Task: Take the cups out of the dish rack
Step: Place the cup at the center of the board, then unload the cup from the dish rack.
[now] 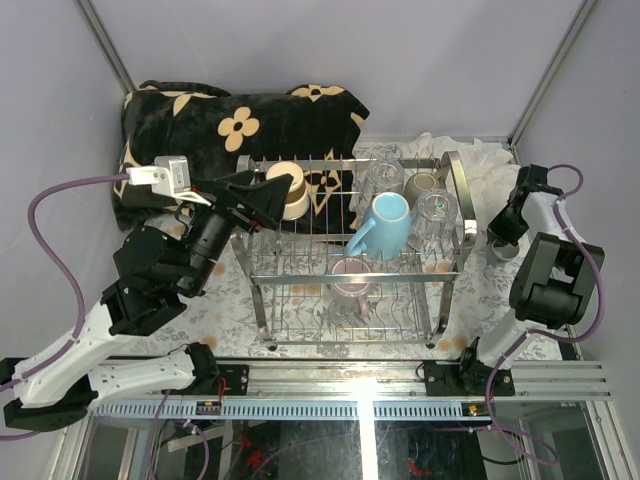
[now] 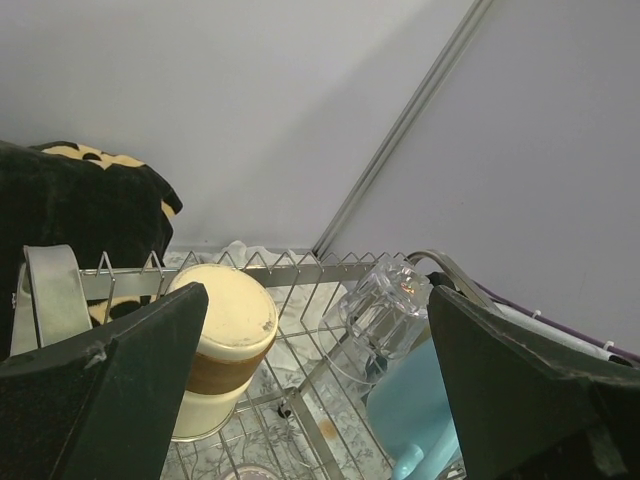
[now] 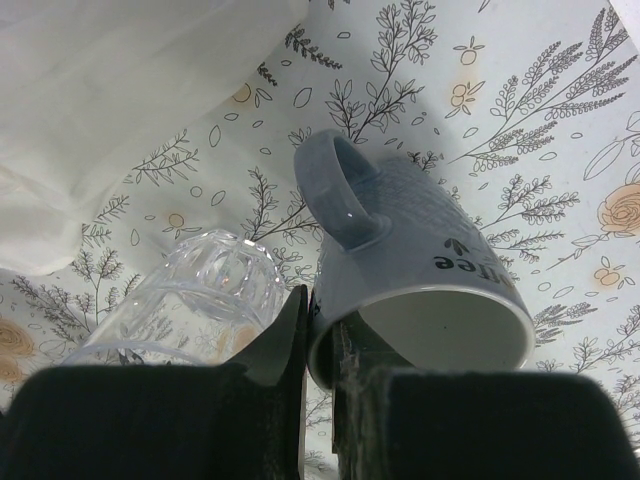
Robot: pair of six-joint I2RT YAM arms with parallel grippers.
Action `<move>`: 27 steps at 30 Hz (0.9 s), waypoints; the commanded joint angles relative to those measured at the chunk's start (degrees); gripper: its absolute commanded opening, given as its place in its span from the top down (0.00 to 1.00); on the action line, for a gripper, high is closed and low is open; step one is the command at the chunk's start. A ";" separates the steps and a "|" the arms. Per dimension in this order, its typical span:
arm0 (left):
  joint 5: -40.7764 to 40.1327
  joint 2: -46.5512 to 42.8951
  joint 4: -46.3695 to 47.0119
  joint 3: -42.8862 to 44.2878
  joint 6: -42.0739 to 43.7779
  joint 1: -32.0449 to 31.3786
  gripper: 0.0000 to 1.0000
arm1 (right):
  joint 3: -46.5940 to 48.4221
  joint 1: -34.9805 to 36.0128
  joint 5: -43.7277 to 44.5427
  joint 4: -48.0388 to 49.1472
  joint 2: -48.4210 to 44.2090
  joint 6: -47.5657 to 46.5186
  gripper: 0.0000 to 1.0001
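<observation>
Cups sit mostly in the dish rack, which stands in the middle of the desk. Nearest, a pink-mauve mug lies in the lower tier beneath the upper wires. Lifting it straight up would likely snag its handle or rim on them. Just beyond, a light blue mug rests on the upper tier close against a clear glass. I cannot tell whether they touch, but a nudge to one could tip the other.

Off the rack's right end, the right hand pinches the rim wall of a grey-blue mug. The mug is tilted over the flowered cover, with a second glass just beside it. Such a thin rim grip lets the mug swivel or slip, and released at this tilt it could roll into that glass. Whether it rests on the cover is unclear.

Farther back, at the rack's left end, the left hand is spread wide and holds nothing, facing a cream cup. The cup stands close to one finger rather than centred, so closing from here would probably shove it against the tines. The other finger points toward a ribbed glass and could clip it on the way in.
</observation>
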 commanded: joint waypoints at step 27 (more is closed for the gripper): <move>4.58 11.47 -8.10 14.01 5.61 0.23 0.08 | 6.72 -0.14 -8.63 -4.30 -21.14 2.97 0.37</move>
